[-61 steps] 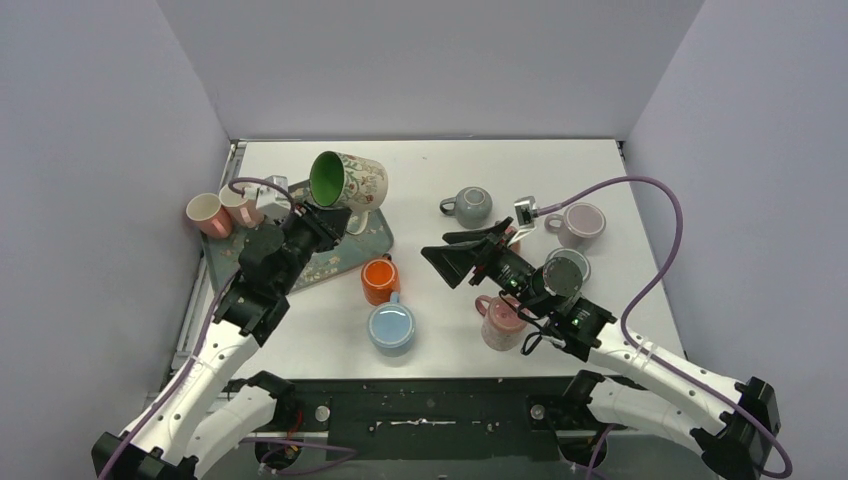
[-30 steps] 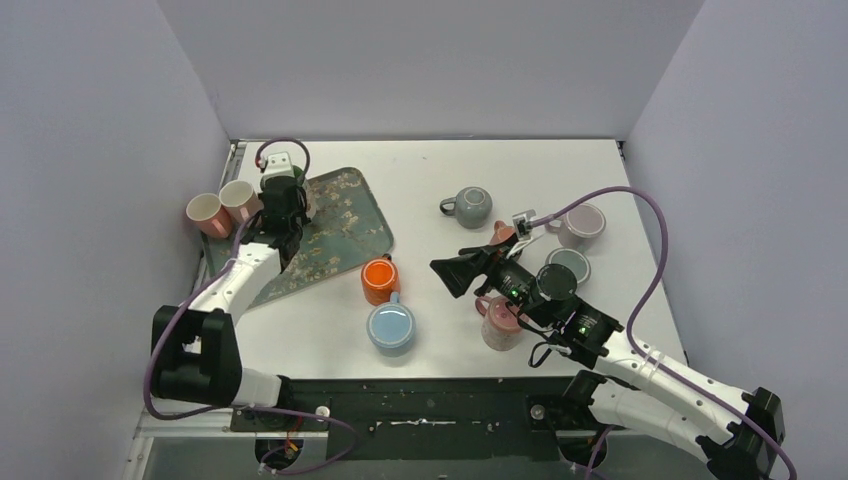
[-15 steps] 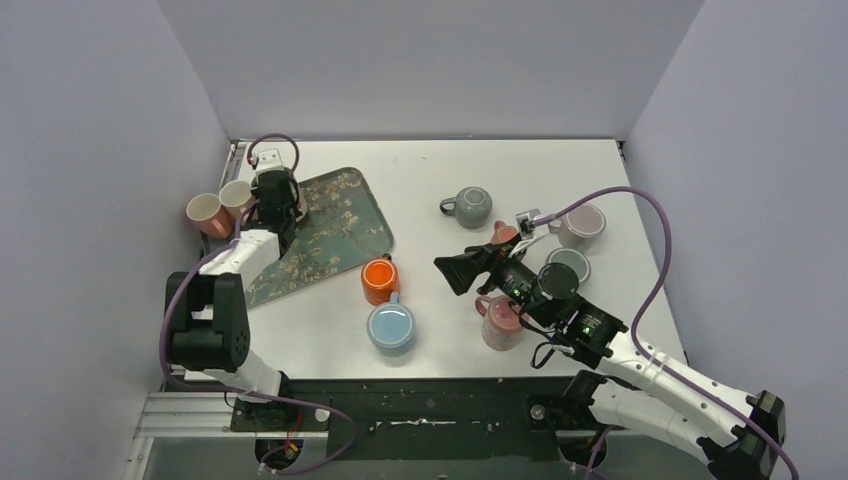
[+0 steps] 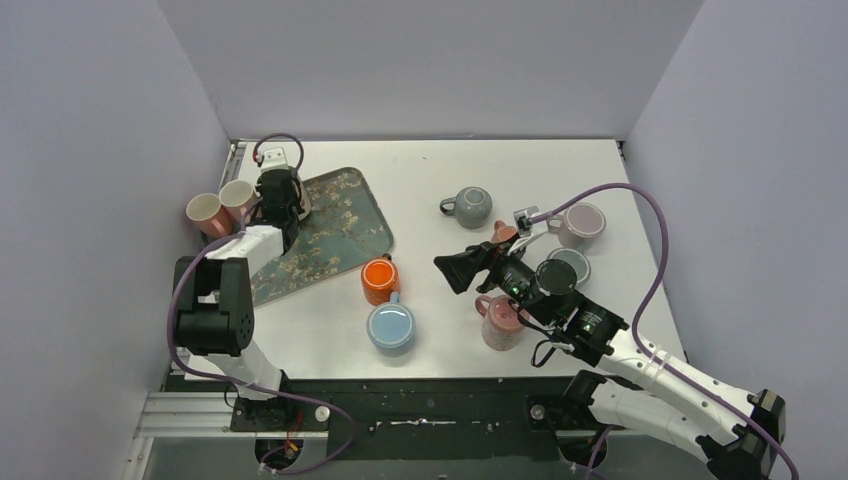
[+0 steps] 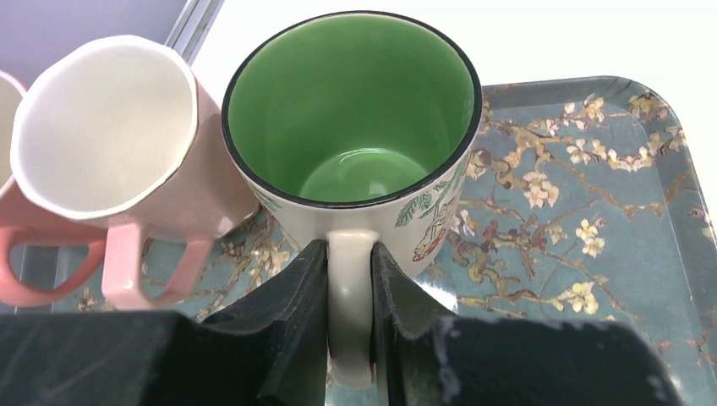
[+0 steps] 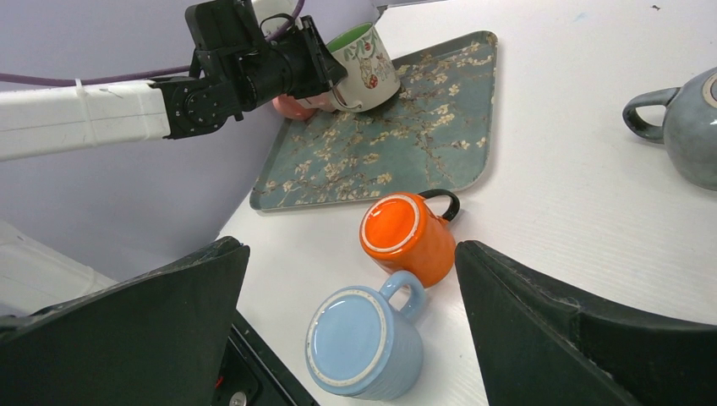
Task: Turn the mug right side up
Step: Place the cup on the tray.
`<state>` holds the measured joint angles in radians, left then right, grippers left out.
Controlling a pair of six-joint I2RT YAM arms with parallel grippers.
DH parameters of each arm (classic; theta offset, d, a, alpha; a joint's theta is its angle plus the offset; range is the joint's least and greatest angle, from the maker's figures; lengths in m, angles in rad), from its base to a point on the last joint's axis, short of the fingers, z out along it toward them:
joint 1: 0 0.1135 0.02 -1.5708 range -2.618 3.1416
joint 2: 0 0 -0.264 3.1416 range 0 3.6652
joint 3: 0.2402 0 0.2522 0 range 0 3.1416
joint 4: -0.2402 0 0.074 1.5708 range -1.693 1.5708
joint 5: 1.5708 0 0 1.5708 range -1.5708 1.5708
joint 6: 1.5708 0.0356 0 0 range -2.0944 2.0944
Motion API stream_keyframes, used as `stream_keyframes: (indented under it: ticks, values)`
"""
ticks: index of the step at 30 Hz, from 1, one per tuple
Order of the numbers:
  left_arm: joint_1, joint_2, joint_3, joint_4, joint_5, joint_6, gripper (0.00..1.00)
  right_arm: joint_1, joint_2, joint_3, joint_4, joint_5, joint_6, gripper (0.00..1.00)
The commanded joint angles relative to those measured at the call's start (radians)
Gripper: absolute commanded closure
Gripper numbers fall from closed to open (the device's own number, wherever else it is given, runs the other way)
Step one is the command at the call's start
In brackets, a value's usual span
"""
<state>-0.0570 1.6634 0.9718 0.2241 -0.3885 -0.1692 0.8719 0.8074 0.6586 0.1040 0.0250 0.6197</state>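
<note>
The mug (image 5: 351, 127), floral outside and green inside, stands mouth up at the far left corner of the blossom-patterned tray (image 5: 592, 211). My left gripper (image 5: 348, 249) is shut on its handle, one finger on each side. In the top view the left wrist (image 4: 283, 195) covers the mug. The right wrist view shows the mug (image 6: 363, 63) at the tray's (image 6: 406, 144) far corner, held by the left gripper (image 6: 325, 72). My right gripper (image 6: 351, 254) hangs wide open over the table's middle, holding nothing.
An orange mug (image 4: 379, 280) and a blue mug (image 4: 391, 327) stand upside down just off the tray's (image 4: 340, 225) near corner. Two pink mugs (image 4: 205, 213) sit on the tray's left end, one (image 5: 101, 127) against the floral mug. Several more mugs (image 4: 470, 206) are on the right.
Two seconds ago the left gripper held the mug up high with its mouth sideways; it has since brought it down to the tray's far corner, mouth up. The right arm has barely moved.
</note>
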Motion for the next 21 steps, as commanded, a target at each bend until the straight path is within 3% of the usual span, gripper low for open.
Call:
stream_keyframes:
  ticks: [1, 5, 10, 21]
  values:
    - [0.008, 0.02, 0.098, 0.173, -0.022, 0.036, 1.0, 0.003, -0.014, 0.05, -0.004, 0.033, -0.015, 0.0]
    - [0.006, 0.029, 0.099, 0.164, -0.027, 0.034, 0.99, 0.003, -0.02, 0.049, -0.01, 0.035, -0.014, 0.0]
    - [0.0, 0.046, 0.107, 0.146, -0.08, 0.063, 0.87, 0.004, -0.019, 0.057, -0.024, 0.04, -0.018, 0.0]
    - [0.0, 0.074, 0.099, 0.131, -0.104, 0.071, 0.79, 0.003, -0.042, 0.052, -0.037, 0.059, -0.011, 0.0]
